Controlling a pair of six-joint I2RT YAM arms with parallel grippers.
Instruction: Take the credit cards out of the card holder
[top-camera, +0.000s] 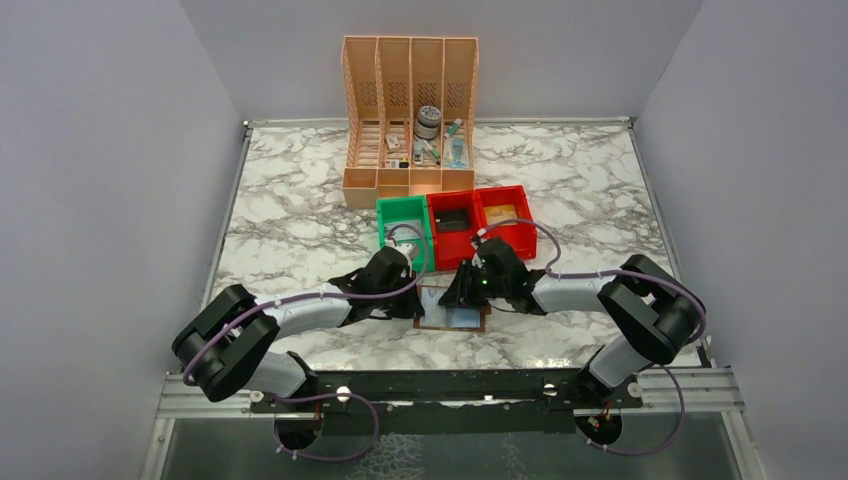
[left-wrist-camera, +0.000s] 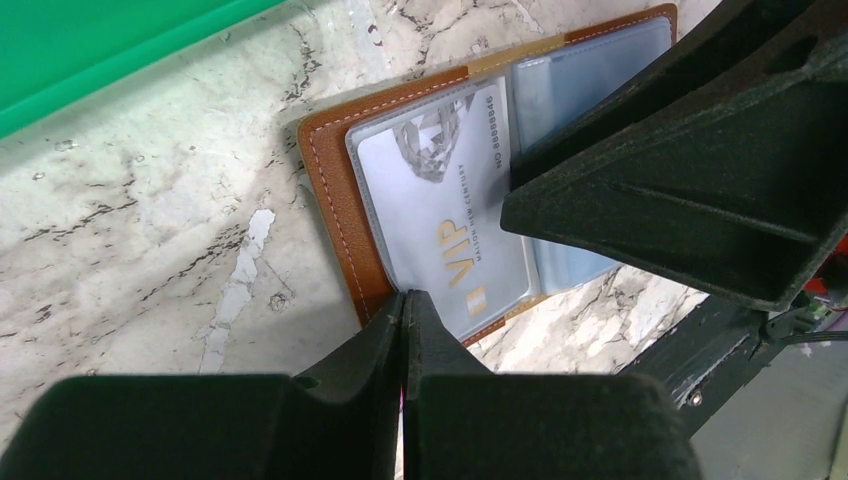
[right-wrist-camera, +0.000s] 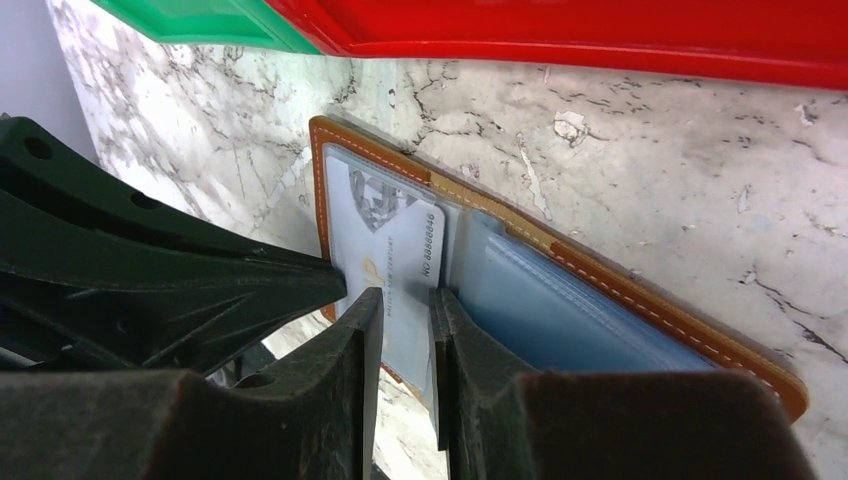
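- The card holder (top-camera: 452, 318) lies open toward the counter's (top-camera: 300, 230) near edge, with a pale VIP card (left-wrist-camera: 440, 210) in its clear sleeve.
- The left gripper (left-wrist-camera: 405, 312) is pressed together at the holder's left edge. The right gripper (right-wrist-camera: 404, 302) is narrowly parted over the card; I cannot tell whether it grips.
- A green bin (top-camera: 402, 202) and two red bins (top-camera: 452, 258) stand just beyond, with bare marble on both sides.

Peach organiser (top-camera: 362, 185), green bin (top-camera: 402, 201), red bins (top-camera: 510, 238)
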